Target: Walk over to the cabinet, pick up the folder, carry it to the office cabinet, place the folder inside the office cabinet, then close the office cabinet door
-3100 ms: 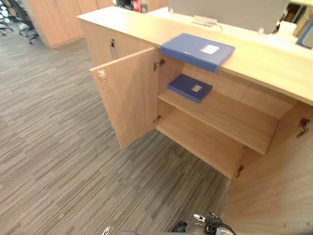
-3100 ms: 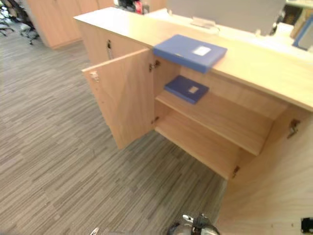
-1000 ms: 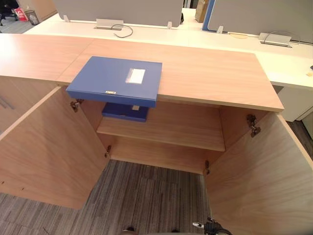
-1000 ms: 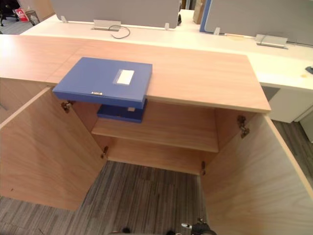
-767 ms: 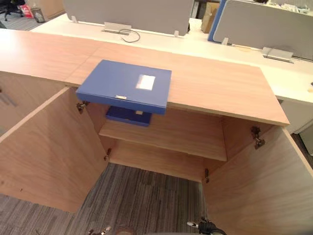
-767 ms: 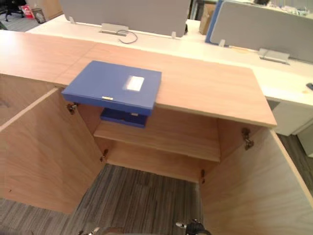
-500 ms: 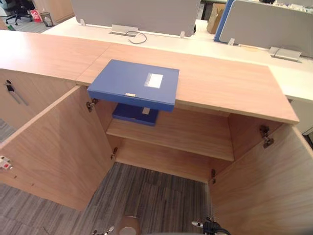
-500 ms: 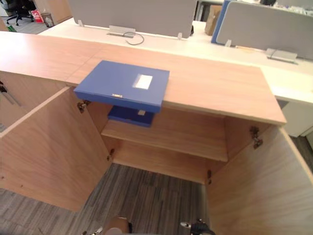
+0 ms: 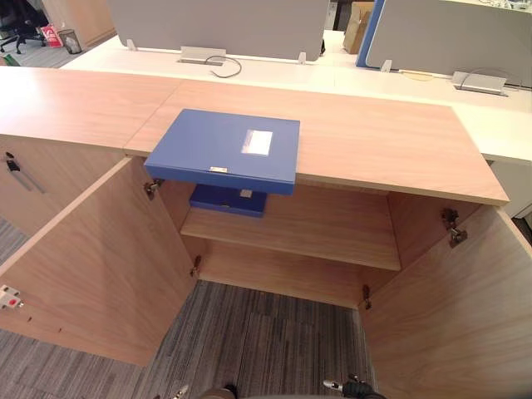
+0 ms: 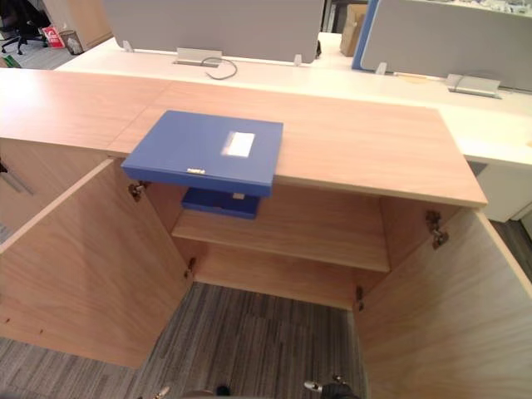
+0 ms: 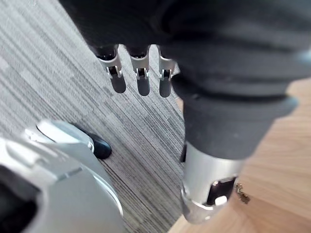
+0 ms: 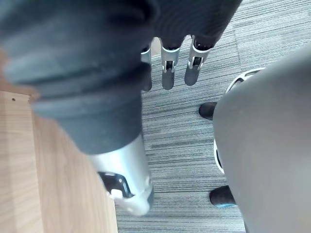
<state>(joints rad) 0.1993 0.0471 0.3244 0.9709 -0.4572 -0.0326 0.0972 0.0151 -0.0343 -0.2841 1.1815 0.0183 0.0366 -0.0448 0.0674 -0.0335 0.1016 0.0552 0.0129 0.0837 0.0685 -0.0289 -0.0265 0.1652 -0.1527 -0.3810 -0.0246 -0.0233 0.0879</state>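
**Clerk:** Location of the folder [image 9: 224, 150]?

**Inspector:** Flat on the surface [image 9: 374, 141] on top of the office cabinet [image 9: 399, 224], at the front edge, above the left end of the open compartment. Its near edge overhangs that front edge.

**Clerk:** Orientation?

**Inspector:** The long axis appears to run along the front edge, slightly skewed. The edge with the small metal clasp [image 9: 219, 169] faces the robot.

**Clerk:** Appearance?

**Inspector:** Blue, box-like, closed, with a white label [image 9: 257, 142] toward its far right corner. The print on it is too small to read.

**Clerk:** Cabinet condition?

**Inspector:** The left door [image 9: 91, 266] and the right door [image 9: 449, 316] both stand open. A second folder [image 9: 229, 200], darker blue, lies on the shelf [image 9: 316, 241] at its left end.

**Clerk:** Anything obscured?

**Inspector:** The overhanging folder covers the rear of the second folder. The right door is cut off at the picture's edge.

**Clerk:** Hands?

**Inspector:** The left hand [image 11: 142, 77] and the right hand [image 12: 167, 68] each hang above the carpet [image 11: 58, 73]. The fingers [image 12: 194, 65] are straight and relaxed, holding nothing.
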